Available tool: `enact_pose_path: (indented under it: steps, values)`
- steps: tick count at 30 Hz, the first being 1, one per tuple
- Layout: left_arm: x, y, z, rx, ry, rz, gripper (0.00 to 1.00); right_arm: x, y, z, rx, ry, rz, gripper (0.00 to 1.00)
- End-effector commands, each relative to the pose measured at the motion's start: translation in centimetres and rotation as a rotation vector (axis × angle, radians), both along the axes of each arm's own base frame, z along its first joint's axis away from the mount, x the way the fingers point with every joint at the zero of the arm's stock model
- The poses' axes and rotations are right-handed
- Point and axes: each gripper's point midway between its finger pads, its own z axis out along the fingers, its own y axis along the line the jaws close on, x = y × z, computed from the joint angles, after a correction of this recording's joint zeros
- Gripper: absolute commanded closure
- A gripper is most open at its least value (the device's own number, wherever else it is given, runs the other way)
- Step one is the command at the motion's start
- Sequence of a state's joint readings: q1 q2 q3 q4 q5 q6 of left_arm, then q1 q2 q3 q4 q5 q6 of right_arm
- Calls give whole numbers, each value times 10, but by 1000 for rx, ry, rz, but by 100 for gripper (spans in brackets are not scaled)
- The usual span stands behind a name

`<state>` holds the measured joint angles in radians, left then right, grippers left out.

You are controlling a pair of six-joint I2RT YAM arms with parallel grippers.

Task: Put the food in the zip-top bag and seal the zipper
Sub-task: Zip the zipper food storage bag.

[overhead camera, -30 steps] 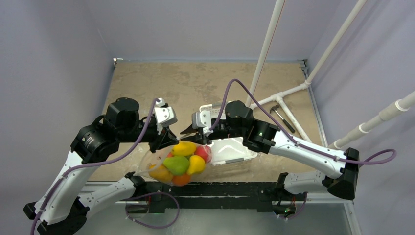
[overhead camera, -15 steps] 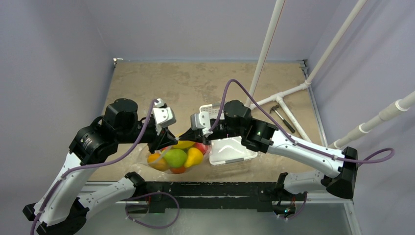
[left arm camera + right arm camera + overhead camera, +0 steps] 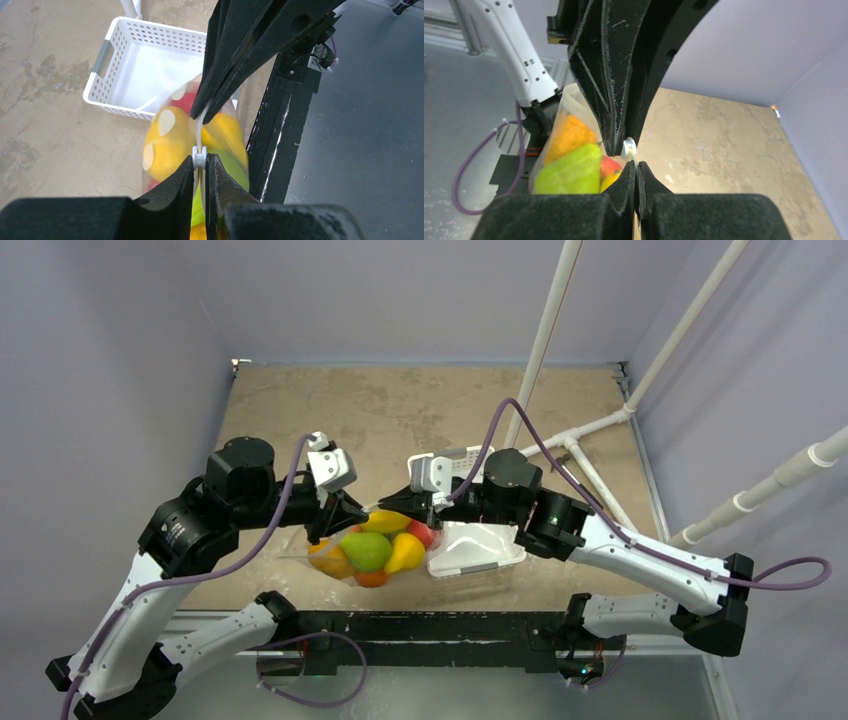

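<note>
Top external view: the zip-top bag point(image 3: 345, 565), filled with the food point(image 3: 368, 550), was held above the table point(image 3: 400, 410), its zipper point(image 3: 199, 134) stretched between left gripper point(image 3: 333, 520) and right gripper point(image 3: 402, 508), both clamped on it.

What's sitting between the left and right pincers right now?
The zipper, stretched from the left pincer to the right pincer, both shut on it; the left wrist view shows it best. The food hangs in the zip-top bag below.
</note>
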<state>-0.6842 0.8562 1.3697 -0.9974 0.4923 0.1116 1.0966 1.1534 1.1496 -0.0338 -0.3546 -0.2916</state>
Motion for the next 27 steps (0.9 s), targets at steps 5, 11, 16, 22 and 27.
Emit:
enact_pose_path:
  steps: [5,11,16,22,27]
  values:
    - [-6,9,16,-27,-39,26,100,29,-30,63,197,-28,-231,100]
    - [-1,10,13,-7,-26,45,100,46,-44,75,243,-28,-352,100]
    - [-2,10,18,-27,-45,49,100,62,-57,80,268,-10,-467,100]
    - [1,8,14,-14,-33,46,100,76,-72,87,315,9,-585,100]
    - [2,10,13,-7,-28,63,100,91,-89,88,339,16,-709,100]
